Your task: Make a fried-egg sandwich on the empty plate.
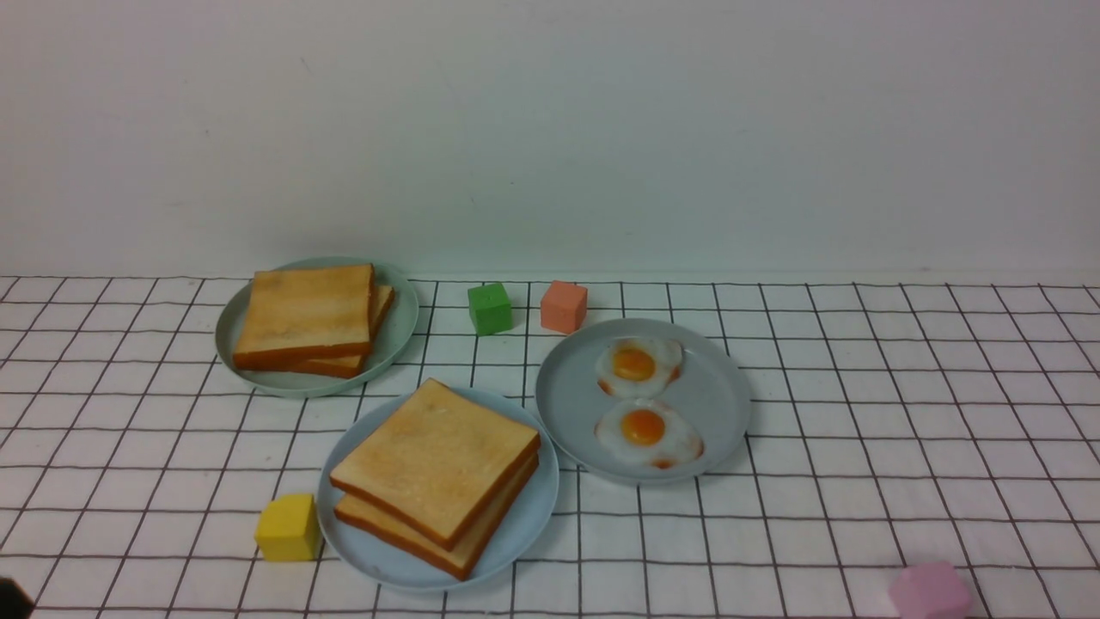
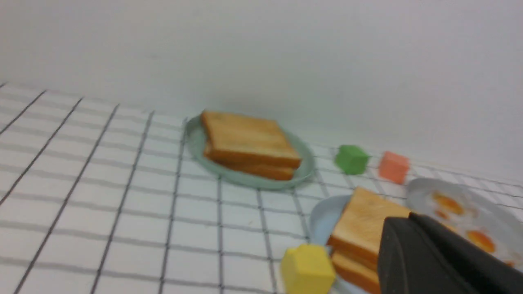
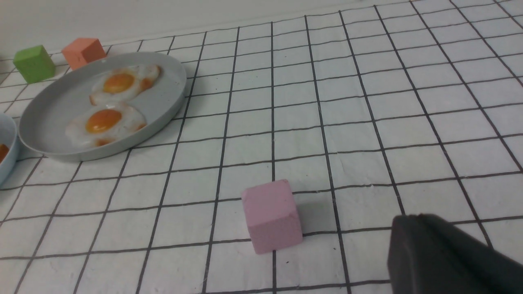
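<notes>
While both arms are raised above the table, left claw [image 2: 441, 261] and right claw [image 3: 445, 257] are closed, empty.

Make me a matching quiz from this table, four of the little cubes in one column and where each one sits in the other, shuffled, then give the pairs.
Things:
1. yellow cube
2. green cube
3. salmon cube
4. pink cube

Places:
A. near edge of the table, far from all the plates
B. far side, just behind the egg plate
C. against the near plate with the stacked toast
D. far side, between the toast plate and the salmon cube

Pairs: 1-C, 2-D, 3-B, 4-A
</notes>
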Controlling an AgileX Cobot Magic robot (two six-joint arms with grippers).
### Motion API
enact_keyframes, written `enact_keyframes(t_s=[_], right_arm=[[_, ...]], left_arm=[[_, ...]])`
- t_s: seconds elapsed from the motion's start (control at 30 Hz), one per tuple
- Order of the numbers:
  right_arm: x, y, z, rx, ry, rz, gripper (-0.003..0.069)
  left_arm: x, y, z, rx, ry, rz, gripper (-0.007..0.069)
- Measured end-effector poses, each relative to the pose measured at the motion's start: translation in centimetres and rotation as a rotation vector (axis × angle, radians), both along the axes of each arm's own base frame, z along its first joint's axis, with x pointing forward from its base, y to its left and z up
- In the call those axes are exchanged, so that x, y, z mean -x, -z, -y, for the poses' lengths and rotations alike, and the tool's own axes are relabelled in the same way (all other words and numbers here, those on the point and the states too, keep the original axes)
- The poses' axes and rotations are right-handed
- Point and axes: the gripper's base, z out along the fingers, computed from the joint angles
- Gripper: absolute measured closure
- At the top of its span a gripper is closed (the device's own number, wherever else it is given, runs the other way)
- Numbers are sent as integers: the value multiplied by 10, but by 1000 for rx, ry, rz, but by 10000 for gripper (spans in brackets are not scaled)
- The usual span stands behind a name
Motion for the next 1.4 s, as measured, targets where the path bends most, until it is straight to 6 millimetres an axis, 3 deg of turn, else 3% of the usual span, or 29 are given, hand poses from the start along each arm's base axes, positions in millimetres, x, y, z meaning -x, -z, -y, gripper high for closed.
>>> enact_keyframes(t_s=[0.17, 1.4], right_arm=[[0, 0, 0, 0, -1, 1, 659], [0, 0, 0, 1, -1, 1, 632]], left_arm=[[4, 22, 0, 19, -28, -217, 638], [4, 22, 1, 22, -18, -218, 637]])
